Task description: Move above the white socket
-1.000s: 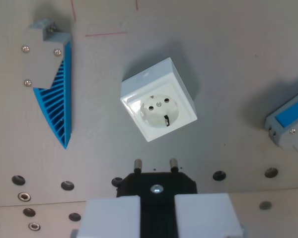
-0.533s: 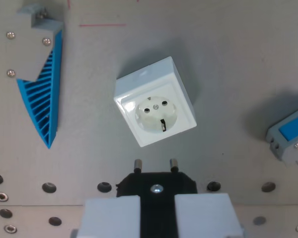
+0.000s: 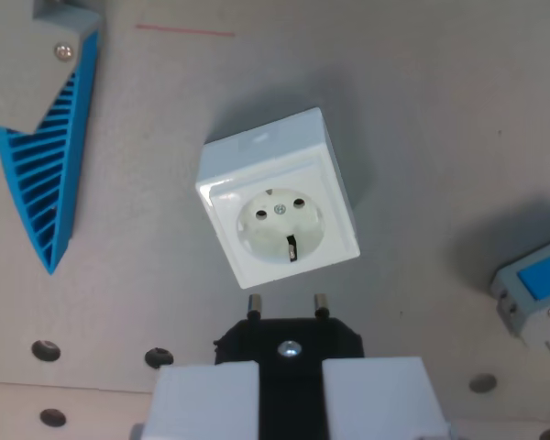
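As camera advanced, white socket (image 3: 278, 213) nearer (larger), claw (image 3: 290, 385) gripping plug (image 3: 288, 336)

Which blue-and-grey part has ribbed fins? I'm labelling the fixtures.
The wedge-shaped part at the wrist view's upper left; the small block at the right edge shows only a flat blue panel.

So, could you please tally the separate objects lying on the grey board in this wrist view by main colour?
White: 1, the square white plastic socket.
Blue and grey: 2, the ribbed blue wedge with a grey bracket at the wrist view's left, and the small grey block with a blue insert at its right.
Total: 3.
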`<state>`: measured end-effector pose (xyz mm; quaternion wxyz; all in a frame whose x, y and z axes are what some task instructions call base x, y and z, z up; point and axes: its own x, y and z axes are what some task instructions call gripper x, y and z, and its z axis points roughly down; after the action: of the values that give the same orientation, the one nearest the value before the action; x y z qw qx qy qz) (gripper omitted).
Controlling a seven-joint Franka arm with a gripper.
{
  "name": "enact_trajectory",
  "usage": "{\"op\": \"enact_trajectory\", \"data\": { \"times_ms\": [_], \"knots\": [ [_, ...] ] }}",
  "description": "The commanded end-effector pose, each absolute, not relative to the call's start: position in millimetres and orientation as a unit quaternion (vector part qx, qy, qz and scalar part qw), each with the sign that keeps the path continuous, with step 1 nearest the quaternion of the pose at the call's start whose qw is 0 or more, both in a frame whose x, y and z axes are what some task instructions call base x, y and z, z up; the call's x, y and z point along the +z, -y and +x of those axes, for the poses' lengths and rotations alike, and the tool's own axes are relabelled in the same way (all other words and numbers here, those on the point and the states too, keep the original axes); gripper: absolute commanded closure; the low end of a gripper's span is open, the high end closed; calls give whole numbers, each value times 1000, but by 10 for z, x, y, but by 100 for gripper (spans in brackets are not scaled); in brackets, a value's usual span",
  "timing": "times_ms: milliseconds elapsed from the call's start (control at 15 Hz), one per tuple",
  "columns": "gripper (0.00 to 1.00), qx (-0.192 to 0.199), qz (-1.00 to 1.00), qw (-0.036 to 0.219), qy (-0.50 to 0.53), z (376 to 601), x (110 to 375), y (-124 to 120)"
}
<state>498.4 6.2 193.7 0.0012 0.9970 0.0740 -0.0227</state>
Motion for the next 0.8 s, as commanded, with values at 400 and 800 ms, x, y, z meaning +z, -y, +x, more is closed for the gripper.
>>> {"op": "enact_trajectory", "data": {
  "times_ms": [400, 800],
  "knots": [
    [100, 24, 983, 4, -181, 4843, 1588, -3],
    [100, 25, 979, 6, -201, 4774, 1392, 3]
  ]
}}
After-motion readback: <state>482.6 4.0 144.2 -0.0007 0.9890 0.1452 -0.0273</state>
